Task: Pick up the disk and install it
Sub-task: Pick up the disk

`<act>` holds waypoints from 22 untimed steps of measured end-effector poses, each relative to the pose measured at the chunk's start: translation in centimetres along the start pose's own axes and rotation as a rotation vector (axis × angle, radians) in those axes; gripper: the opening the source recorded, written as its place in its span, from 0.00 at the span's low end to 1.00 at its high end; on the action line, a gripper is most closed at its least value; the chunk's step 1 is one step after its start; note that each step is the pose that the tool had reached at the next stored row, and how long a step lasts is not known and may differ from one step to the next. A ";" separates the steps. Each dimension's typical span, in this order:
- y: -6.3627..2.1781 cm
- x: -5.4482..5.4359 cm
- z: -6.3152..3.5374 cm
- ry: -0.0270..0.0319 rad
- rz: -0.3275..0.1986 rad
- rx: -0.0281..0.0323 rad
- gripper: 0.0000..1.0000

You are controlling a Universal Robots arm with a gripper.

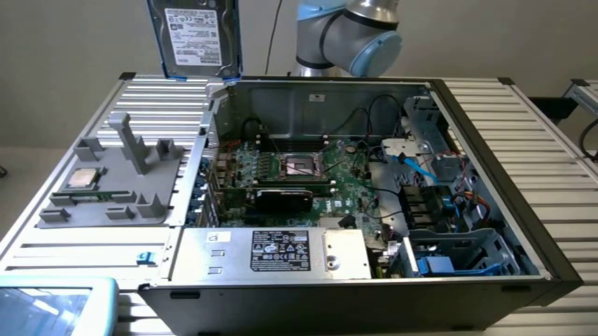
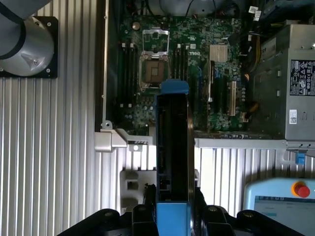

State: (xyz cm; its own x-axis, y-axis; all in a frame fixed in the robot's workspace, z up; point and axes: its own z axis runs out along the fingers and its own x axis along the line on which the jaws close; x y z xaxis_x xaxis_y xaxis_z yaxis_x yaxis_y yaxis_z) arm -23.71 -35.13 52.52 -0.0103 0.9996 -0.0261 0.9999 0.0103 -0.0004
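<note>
Claw [image 2: 173, 204] grips disk [image 2: 172, 142] edge-on; claw body mostly cut off.

Plain beige wall [image 1: 75, 35] behind; ribbed aluminium bench [image 1: 533, 133] under soft, even light; pale floor [image 1: 14, 182] at the exterior view's left.

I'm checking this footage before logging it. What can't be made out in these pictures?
- Exterior view: the disk, upper end cut off by the top edge.
- Wrist view: the disk is edge-on, so its label face is hidden; the claw flanks its near end, contact lost in shadow.
- Exterior view: the drive cage, inside hidden by its own walls.
- Exterior view: the power supply label, print too small to read.
</note>
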 end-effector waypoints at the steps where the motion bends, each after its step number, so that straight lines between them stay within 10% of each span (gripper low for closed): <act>1: 0.44 -0.1 0.00 0.0002 0.000 0.0000 0.37; 22: 8.78 -4.0 0.10 0.0036 0.000 -0.0001 0.37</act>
State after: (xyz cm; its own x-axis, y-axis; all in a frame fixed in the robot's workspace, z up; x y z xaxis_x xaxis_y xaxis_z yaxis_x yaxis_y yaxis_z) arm -14.89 -39.01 52.52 -0.0102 0.9997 -0.0225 0.9999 0.0102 -0.0003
